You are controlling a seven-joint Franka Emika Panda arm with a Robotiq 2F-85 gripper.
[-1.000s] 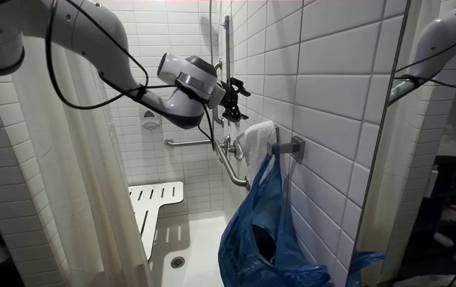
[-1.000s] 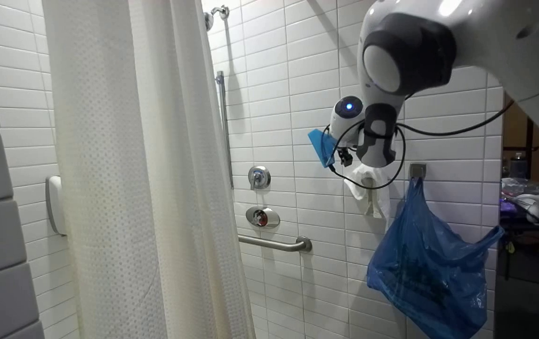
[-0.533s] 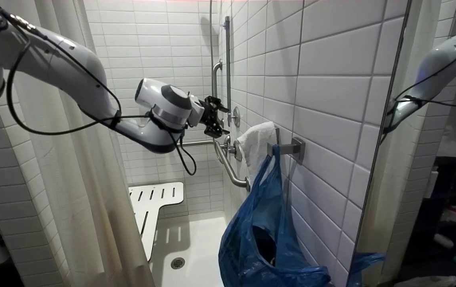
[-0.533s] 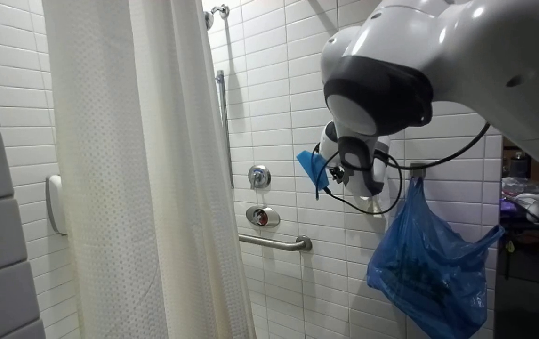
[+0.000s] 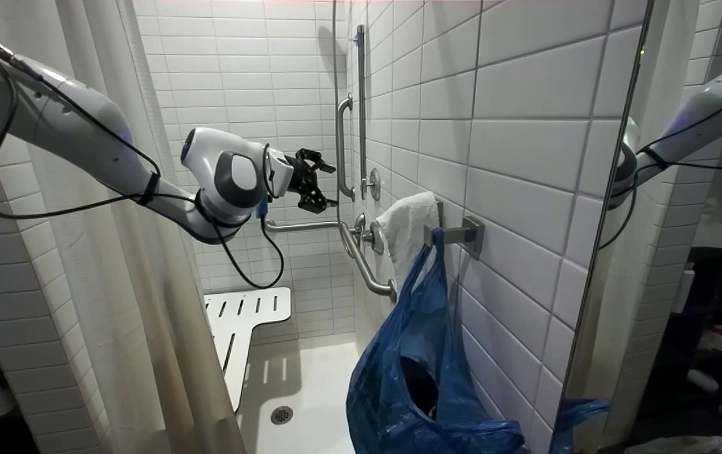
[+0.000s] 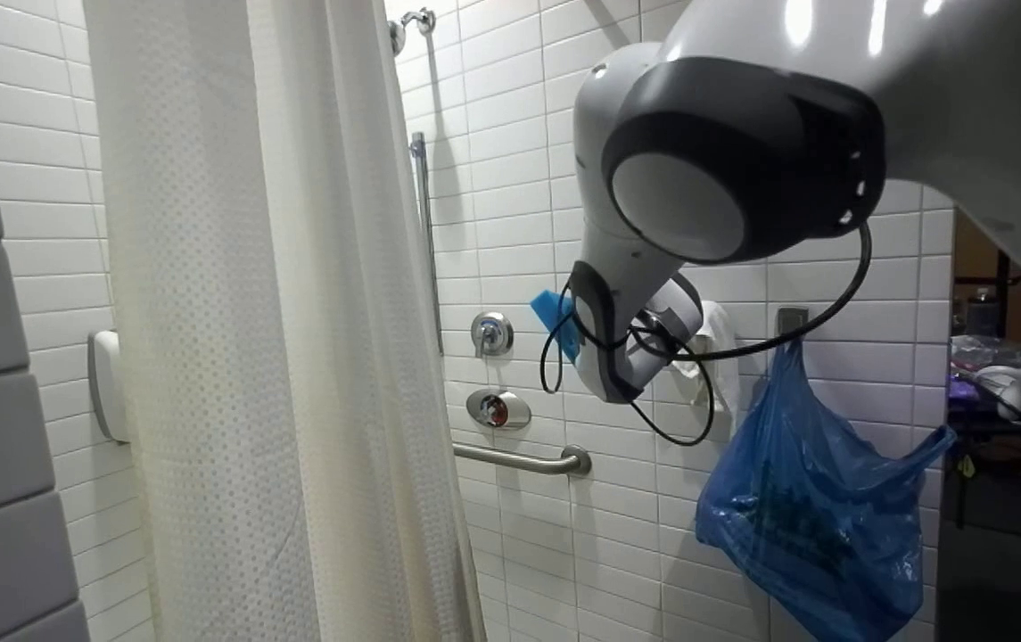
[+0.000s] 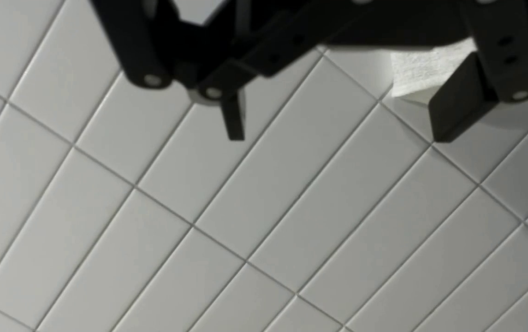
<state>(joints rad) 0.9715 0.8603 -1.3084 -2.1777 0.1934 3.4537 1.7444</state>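
The towel [image 5: 408,224] looks rough cloth, the bag [image 5: 386,384] glossy plastic, the gripper [image 7: 339,138] matt

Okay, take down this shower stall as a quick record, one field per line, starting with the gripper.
Gripper: open, holding nothing, facing the tiled wall
Blue bag: hanging from a metal hook; something dark shows in its opening, too unclear to name
White cloth: hanging at that wall, beside the bag
Grab bar: metal, below the shower controls
Shower seat: white, slotted
Curtain: pale, hanging in folds
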